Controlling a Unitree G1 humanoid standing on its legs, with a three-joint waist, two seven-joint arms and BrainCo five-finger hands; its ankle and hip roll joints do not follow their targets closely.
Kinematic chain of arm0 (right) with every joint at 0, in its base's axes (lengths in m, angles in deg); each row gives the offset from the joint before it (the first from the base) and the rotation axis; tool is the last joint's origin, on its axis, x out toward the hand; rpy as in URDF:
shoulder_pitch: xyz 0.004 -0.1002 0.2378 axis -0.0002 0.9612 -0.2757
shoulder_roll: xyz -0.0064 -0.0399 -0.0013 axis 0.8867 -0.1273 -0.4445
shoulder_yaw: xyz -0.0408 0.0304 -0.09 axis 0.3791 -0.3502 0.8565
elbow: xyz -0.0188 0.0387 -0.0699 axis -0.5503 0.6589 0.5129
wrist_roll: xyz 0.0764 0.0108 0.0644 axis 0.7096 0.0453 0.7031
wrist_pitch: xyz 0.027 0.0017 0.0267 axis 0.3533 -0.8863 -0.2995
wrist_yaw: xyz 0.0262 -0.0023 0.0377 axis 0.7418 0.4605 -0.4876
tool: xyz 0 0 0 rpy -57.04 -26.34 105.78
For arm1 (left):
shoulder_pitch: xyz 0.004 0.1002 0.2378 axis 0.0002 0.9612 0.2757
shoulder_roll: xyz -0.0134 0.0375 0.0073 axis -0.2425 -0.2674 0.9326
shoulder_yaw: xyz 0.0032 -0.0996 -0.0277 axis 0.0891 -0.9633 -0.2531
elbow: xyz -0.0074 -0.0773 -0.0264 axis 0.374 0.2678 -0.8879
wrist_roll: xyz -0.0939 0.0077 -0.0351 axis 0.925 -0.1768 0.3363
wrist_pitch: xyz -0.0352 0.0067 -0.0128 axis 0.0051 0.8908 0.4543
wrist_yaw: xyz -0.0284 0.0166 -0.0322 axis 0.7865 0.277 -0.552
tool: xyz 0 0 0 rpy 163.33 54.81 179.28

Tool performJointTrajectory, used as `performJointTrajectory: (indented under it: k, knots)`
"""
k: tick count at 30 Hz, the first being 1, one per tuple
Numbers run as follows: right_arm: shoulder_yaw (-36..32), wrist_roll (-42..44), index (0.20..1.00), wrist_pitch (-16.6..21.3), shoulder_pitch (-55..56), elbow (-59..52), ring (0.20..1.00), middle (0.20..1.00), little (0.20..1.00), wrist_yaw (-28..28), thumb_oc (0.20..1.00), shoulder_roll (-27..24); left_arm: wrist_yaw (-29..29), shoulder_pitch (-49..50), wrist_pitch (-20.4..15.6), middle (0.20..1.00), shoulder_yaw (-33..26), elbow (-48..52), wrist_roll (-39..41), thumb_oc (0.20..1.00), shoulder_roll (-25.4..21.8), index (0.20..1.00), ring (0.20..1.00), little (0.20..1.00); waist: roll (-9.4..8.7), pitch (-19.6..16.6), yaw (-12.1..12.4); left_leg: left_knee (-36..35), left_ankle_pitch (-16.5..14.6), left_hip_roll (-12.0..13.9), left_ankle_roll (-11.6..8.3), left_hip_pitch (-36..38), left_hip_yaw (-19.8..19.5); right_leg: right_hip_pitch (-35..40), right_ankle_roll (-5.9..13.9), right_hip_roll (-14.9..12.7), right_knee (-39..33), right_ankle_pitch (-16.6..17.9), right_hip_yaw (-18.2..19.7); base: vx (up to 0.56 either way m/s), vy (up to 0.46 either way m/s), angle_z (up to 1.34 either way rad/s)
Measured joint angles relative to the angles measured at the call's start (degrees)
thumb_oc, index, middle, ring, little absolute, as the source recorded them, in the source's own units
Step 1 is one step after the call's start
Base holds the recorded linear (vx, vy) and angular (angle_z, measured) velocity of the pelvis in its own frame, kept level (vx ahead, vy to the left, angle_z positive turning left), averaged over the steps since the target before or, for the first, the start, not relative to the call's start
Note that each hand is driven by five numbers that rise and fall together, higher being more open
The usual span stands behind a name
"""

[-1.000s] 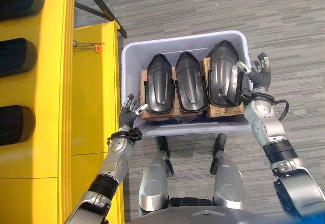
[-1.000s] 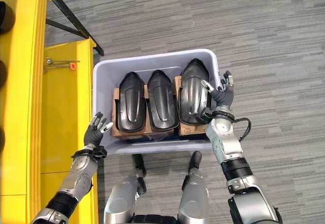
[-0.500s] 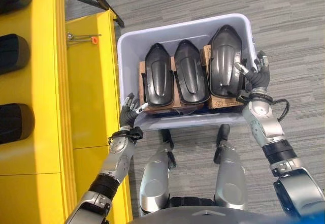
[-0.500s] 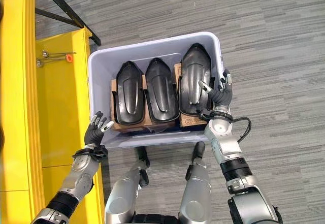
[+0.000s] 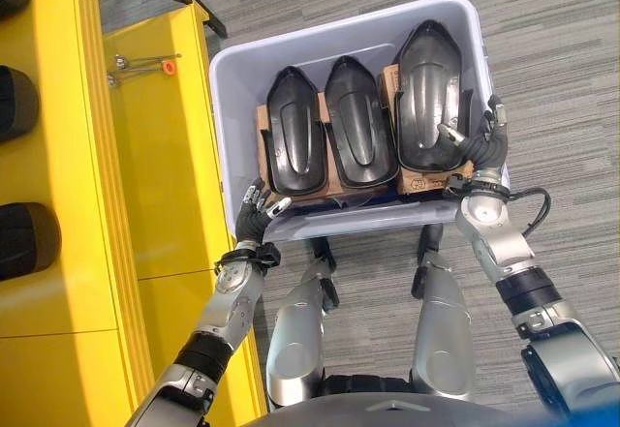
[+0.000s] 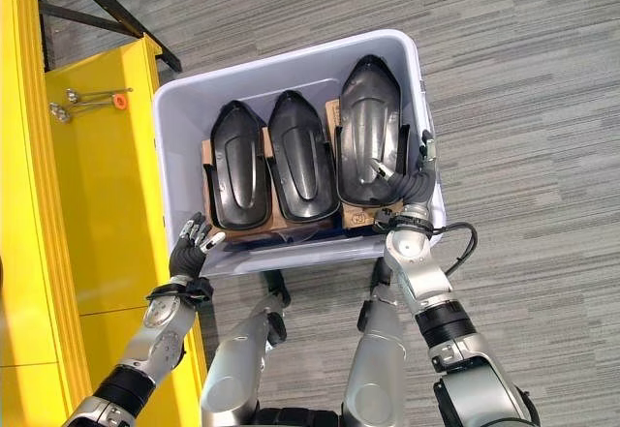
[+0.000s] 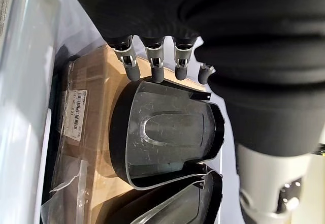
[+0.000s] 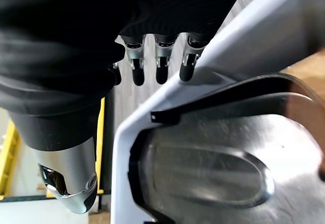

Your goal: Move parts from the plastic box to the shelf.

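You see three black parts (image 5: 356, 122) in the plastic box (image 5: 229, 117); each robot hand (image 5: 254, 216) (image 5: 475, 146) open at its near corners.

Box (image 5: 229, 107): pale grey-blue plastic, smooth, slightly translucent walls with a soft sheen.
3 parts (image 5: 357, 127): black moulded plastic, glossy, fine scuffs catching light in the wrist views.
Cartons (image 7: 91, 107) under the parts: brown corrugated cardboard, matt, with a white paper label; clear crinkled plastic film beside them.
Shelf (image 5: 160, 185): yellow painted panels, smooth, satin finish.
Floor (image 5: 562, 88): grey carpet, striped weave, rough and matt.
Fingers (image 7: 155, 66): silver metal look, dark rubbery tips; ribbed matt black covers behind.
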Motion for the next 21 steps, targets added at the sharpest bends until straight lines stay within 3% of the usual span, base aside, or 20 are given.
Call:
performJointTrajectory:
  k: [15,21]
  knots:
    - [0.31,-3.29,1.0,1.26,-2.36,6.26,1.0,1.0,1.0,3.49,1.0,-0.03,-0.14,0.1,-0.43,1.0,1.71,-0.37,0.02,1.0,1.43,1.0,1.0,1.0,0.12,0.01,1.27,0.46,0.31,-0.1,0.33,-2.66,-0.16,-2.79,-0.21,-0.17,0.78,0.22,0.25,0.01,-0.004,0.0]
    - [0.21,-10.11,1.0,2.48,-4.33,7.99,1.0,1.0,1.0,3.73,1.0,-0.88,-0.53,0.11,-0.43,1.0,1.88,-0.85,2.11,1.0,1.42,1.0,1.0,1.0,0.23,-0.03,1.23,1.09,0.32,-0.12,0.37,-3.16,-0.2,-3.18,-0.22,-0.37,0.93,0.22,0.25,0.0,0.0,0.0]
